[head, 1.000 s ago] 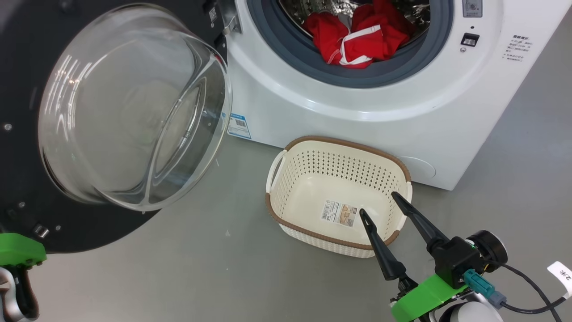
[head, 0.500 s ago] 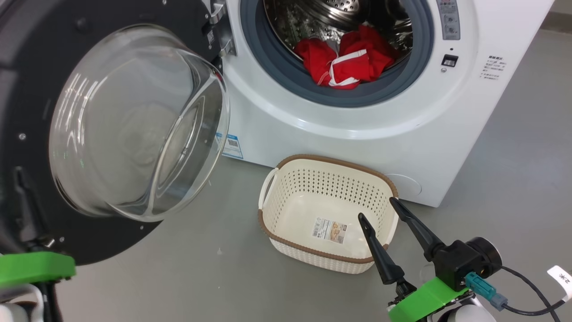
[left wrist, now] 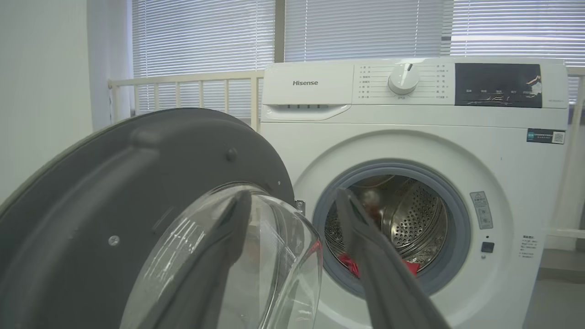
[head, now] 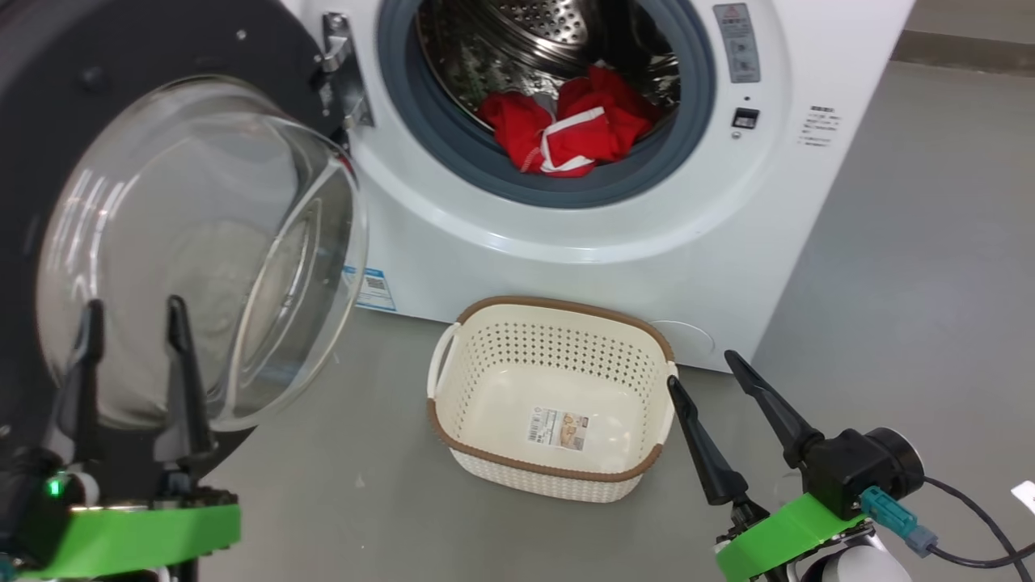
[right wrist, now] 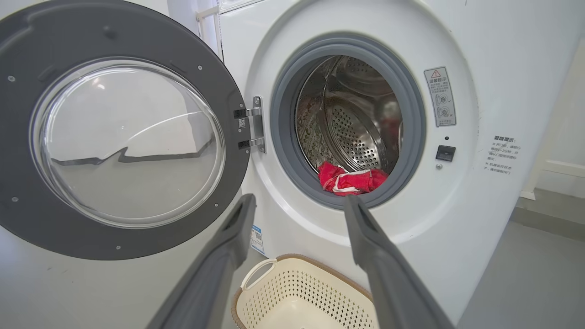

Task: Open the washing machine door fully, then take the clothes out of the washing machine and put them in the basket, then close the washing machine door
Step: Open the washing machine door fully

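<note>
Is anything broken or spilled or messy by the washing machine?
Nothing looks wrong. The washing machine door hangs open. The red clothes lie bunched inside the washing machine. The basket stands upright on the floor, with no clothes in it.

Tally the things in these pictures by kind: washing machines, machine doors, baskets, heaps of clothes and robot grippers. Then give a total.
washing machine: 1
washing machine door: 1
basket: 1
heap of red clothes: 1 (the garments in it cannot be counted)
grippers: 2, the left gripper and the right gripper
Total: 6
</note>
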Tool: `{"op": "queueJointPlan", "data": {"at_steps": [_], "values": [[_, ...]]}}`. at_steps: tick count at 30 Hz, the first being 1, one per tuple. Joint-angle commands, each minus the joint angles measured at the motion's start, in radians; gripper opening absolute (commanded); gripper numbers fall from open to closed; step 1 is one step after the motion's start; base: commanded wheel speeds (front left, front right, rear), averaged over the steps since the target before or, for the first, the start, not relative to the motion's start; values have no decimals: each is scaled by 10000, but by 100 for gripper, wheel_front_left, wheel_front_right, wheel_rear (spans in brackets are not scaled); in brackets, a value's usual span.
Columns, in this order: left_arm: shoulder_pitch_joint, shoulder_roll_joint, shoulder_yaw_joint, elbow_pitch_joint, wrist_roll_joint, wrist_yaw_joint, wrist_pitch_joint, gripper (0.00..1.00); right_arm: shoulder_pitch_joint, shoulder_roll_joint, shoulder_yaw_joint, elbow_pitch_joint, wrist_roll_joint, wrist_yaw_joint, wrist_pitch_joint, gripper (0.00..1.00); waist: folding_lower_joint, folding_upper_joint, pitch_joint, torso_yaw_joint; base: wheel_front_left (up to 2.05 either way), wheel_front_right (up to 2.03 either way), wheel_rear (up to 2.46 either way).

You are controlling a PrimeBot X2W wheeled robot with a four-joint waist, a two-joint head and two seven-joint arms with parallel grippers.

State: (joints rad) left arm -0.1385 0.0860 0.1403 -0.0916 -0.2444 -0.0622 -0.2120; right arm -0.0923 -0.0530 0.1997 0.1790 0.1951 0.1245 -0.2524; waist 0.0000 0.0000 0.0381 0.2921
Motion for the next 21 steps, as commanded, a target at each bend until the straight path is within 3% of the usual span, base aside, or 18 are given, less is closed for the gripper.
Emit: {"op": "queueJointPlan", "data": {"at_steps": [1, 12, 21], "values": [[-60, 210, 161, -359, -96, -119, 30, 100, -407, 28, 101, -283, 39, 62, -89, 100, 0, 0, 65, -260, 0, 0, 0], [303, 413, -867, -369, -362, -513, 7, 100, -640, 28, -536, -674, -196, 62, -92, 100, 0, 0, 353, -1393, 0, 0, 0], [464, 283, -827, -112, -616, -293, 39, 100, -692, 28, -920, -946, -332, 62, -92, 100, 0, 0, 464, -2280, 0, 0, 0]]}}
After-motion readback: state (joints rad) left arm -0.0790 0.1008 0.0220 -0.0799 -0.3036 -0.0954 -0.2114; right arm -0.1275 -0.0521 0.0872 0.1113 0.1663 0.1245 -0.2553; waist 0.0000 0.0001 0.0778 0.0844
